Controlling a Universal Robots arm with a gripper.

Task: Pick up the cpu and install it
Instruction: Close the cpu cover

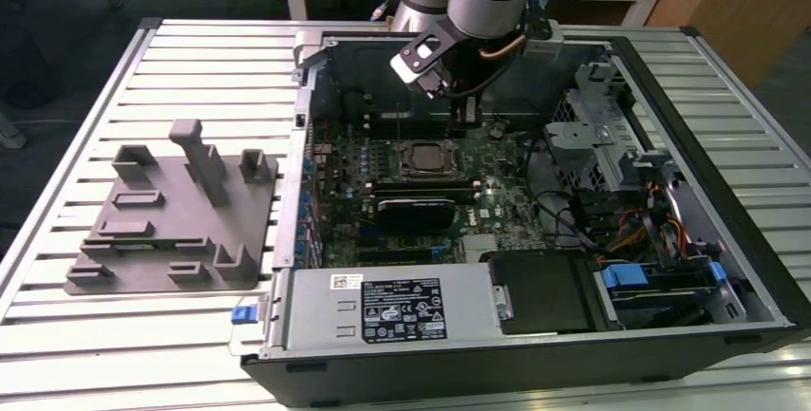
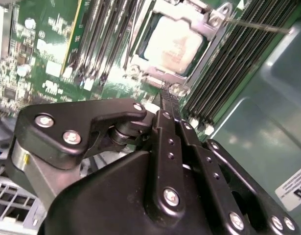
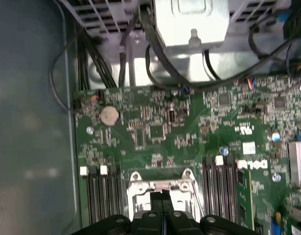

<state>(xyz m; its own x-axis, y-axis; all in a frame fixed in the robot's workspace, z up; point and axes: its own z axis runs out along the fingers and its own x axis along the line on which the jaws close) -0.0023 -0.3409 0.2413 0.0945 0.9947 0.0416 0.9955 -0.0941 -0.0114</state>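
Note:
The cpu (image 2: pixel 173 43), a flat square chip with a pale metal top, lies inside the socket's metal frame (image 2: pixel 140 62) on the green motherboard (image 2: pixel 47 63). In the exterior view the cpu (image 1: pixel 424 158) sits mid-board in the open computer case (image 1: pixel 709 269). My gripper (image 2: pixel 167 96) is shut with nothing between its black fingers, and its tips hang just beside the socket's edge, apart from the chip. Seen from the first wrist view, the gripper (image 3: pixel 162 195) points at the socket frame (image 3: pixel 160 185). The gripper (image 1: pixel 462 107) hangs over the board's far side.
Memory slots (image 2: pixel 238 54) flank the socket, and a thin lever (image 2: pixel 258 24) sticks out from it. A grey plastic tray (image 1: pixel 178 212) with upright blocks lies at the exterior view's left on the slatted table (image 1: pixel 102 354). A power supply (image 1: pixel 380 307), cables and drive bays (image 1: pixel 633 183) fill the case.

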